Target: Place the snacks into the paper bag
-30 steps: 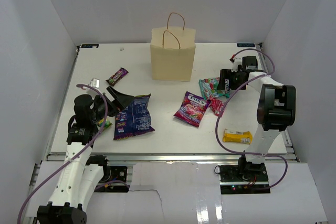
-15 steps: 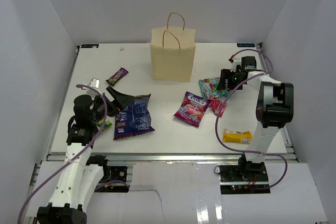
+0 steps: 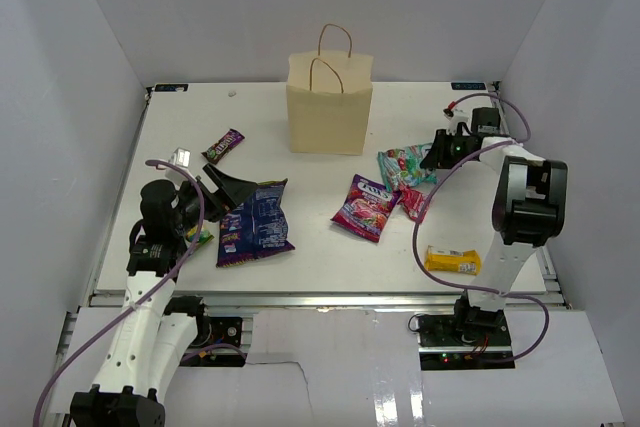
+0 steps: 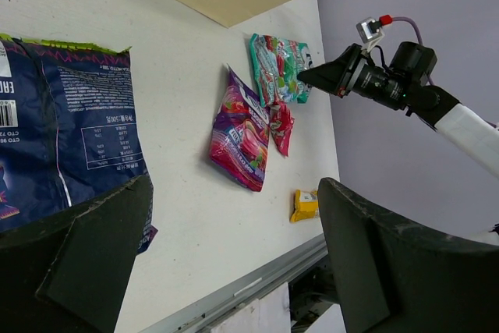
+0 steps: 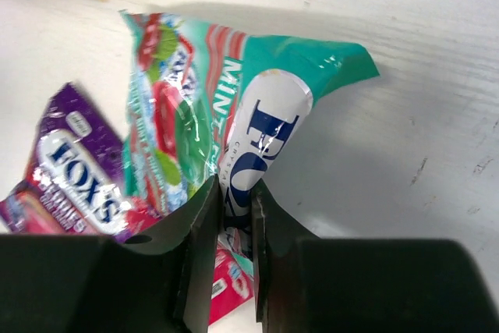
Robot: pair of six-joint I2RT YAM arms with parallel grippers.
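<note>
Right gripper [image 5: 234, 200] pinches the green-red candy bag [image 5: 179, 107] between near-closed fingers — left gripper [image 4: 234, 193] gapes wide by the blue-purple bag [image 4: 78, 130]

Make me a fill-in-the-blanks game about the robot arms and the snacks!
1. The green candy bag is pinched by the ___ gripper.
2. The paper bag has ___ loop handles.
3. The left gripper, beside the large blue bag, has its jaws ___.
4. The bar lying nearest the base of the right arm is coloured ___.

Missing words: right; two; open; yellow.
</note>
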